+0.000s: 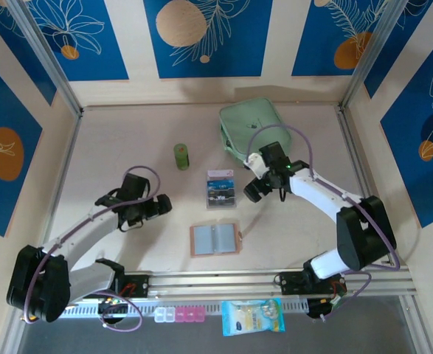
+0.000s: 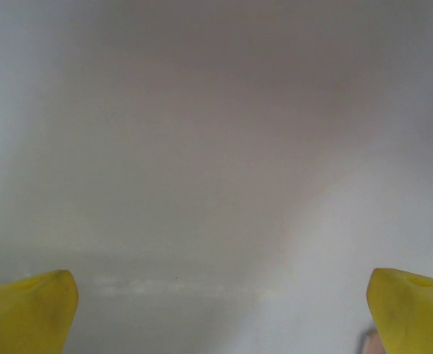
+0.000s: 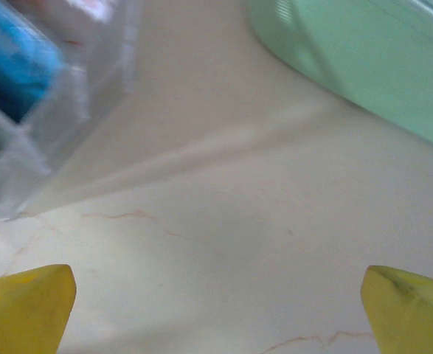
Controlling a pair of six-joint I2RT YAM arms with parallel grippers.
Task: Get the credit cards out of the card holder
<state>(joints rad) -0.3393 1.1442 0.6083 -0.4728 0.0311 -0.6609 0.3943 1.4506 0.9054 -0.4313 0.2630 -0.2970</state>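
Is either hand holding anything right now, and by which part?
Nothing is held: the left hand and the right hand both stand open and empty.

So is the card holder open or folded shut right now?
Open, spread flat: the card holder shows both grey inner panels facing up inside its tan border. Whether its slots are empty, cannot tell.

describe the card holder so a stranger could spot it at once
Start at the metal rail along the table's near edge. Just beyond its middle lies the card holder, open flat. Unlike the clear box behind it, it is tan-pink with grey slots inside.
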